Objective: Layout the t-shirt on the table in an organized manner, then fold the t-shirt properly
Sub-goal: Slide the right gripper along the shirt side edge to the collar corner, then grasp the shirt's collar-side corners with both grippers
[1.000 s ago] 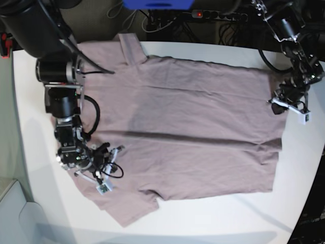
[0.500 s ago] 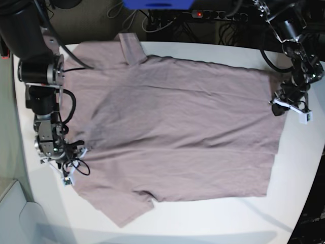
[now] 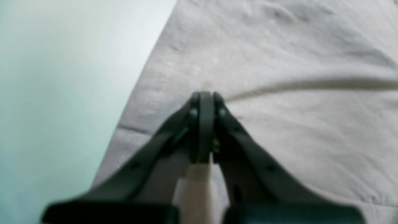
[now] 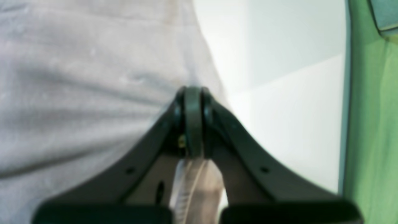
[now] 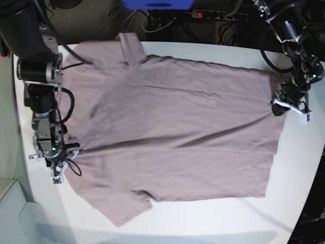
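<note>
My right gripper (image 5: 62, 161): pinched tight on the t-shirt (image 5: 172, 132) at its collar-end edge.
My left gripper (image 5: 278, 104): clamped on the hem edge.
T-shirt: spread nearly flat across the table (image 5: 213, 218) — mild creases.
Progress: layout almost finished — folding not begun.

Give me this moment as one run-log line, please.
t-shirt: flat on table | left claw: shut on hem | right claw: shut on neck edge

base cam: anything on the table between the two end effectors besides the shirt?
No. In the base view only the t-shirt spans from right end effector to left end effector.
</note>
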Robot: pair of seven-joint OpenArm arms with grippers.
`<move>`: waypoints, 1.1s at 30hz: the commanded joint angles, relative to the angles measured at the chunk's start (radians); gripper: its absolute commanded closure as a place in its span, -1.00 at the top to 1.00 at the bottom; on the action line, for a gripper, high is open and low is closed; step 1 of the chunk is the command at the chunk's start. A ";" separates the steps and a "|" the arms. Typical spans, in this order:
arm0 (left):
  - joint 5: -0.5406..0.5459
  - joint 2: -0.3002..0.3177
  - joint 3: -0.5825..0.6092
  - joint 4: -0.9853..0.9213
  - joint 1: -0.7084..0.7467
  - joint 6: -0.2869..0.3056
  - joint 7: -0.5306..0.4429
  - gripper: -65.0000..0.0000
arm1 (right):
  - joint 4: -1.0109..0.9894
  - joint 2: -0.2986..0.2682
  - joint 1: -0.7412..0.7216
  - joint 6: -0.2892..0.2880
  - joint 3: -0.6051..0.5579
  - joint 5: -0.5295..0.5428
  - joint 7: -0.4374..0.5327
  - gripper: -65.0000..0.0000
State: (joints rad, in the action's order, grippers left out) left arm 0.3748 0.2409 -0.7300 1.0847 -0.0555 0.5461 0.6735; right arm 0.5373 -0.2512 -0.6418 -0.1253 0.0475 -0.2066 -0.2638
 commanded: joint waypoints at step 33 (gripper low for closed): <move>0.043 0.090 -0.121 0.498 0.217 -0.027 0.259 0.02 | 1.452 0.132 0.908 -0.340 0.203 0.048 -0.665 0.27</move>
State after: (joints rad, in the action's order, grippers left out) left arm 0.4126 0.3122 -0.8429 1.5688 0.1574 0.5201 0.9413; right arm 1.9694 -0.1150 0.2703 -0.4717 0.2493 -0.1661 -0.9485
